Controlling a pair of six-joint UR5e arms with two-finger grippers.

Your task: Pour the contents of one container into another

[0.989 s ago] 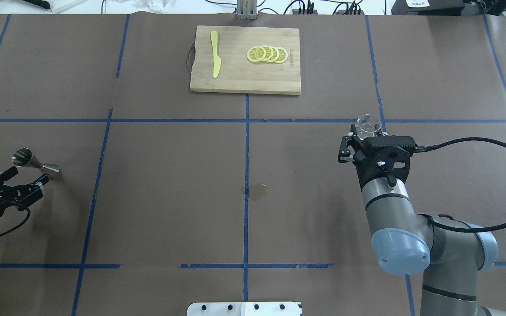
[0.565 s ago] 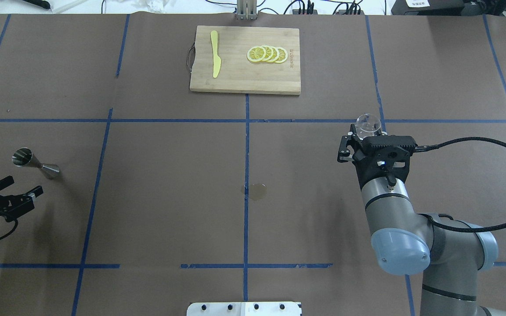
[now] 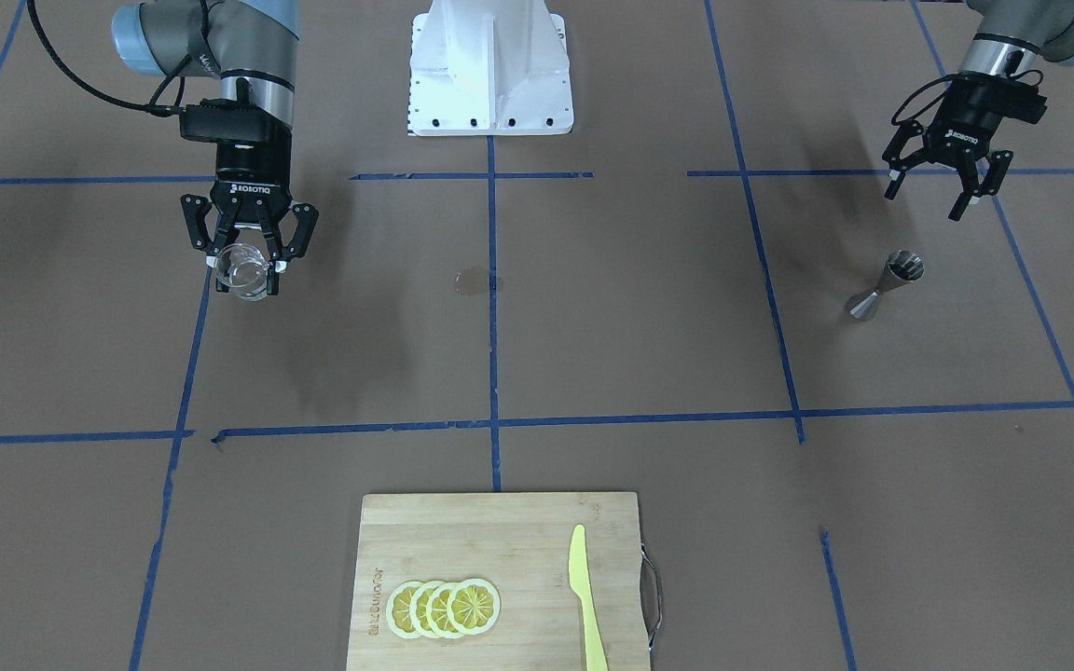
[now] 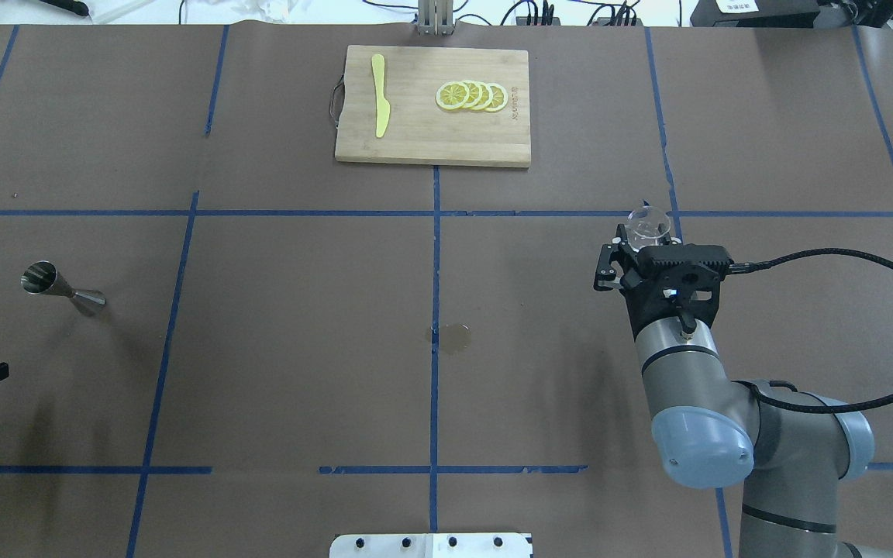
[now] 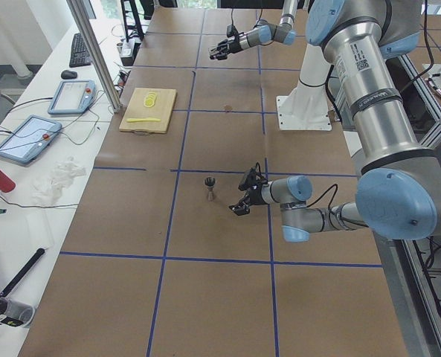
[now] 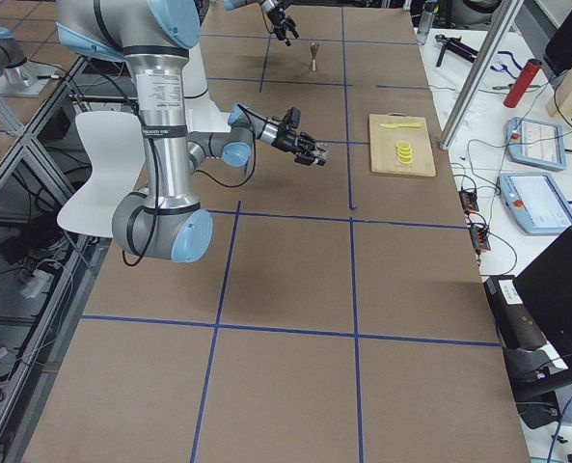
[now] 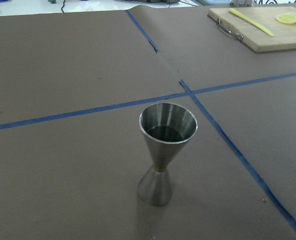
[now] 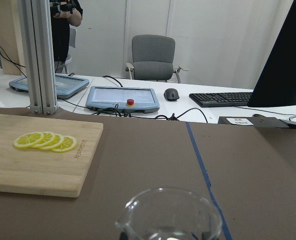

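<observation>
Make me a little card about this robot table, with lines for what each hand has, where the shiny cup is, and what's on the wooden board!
right gripper: shut on the glass tumbler
left gripper: open, empty, apart from the steel jigger
steel jigger: upright on the table, nothing touching it
cutting board: four lemon slices and a yellow knife
middle of table: a small wet stain

Jigger left, tumbler right, cutting board beyond
</observation>
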